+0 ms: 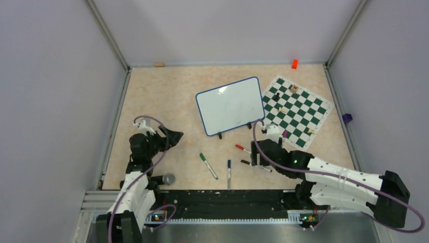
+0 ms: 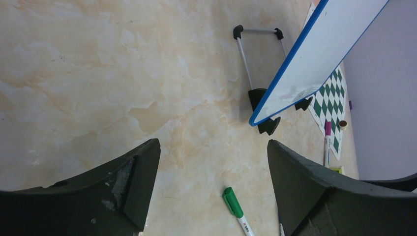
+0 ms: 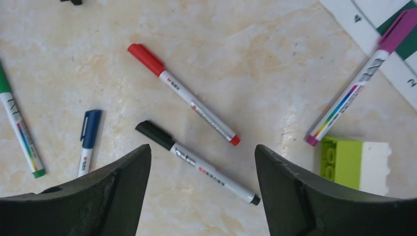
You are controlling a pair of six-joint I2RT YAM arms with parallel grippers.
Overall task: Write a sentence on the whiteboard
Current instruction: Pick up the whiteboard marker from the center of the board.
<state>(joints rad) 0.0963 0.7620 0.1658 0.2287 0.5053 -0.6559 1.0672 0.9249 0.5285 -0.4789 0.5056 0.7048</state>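
Blue-framed whiteboard (image 1: 230, 105) stands propped; just before it the right gripper (image 3: 201, 150) hovers, fingers apart, over a black marker (image 3: 206, 169); the left gripper (image 2: 212, 145), equally spread, waits to its left.

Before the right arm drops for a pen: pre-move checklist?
1. Right gripper open, empty: ok.
2. Left gripper open, empty: ok.
3. Red-capped white marker lying free on the marbled table: ok.
4. Its cap off for writing: not ok, cap on.
5. Black-capped white marker also lies under the right jaws; which gets grabbed: cannot tell.
6. Small blue-framed white whiteboard standing on its feet, no writing seen: ok.
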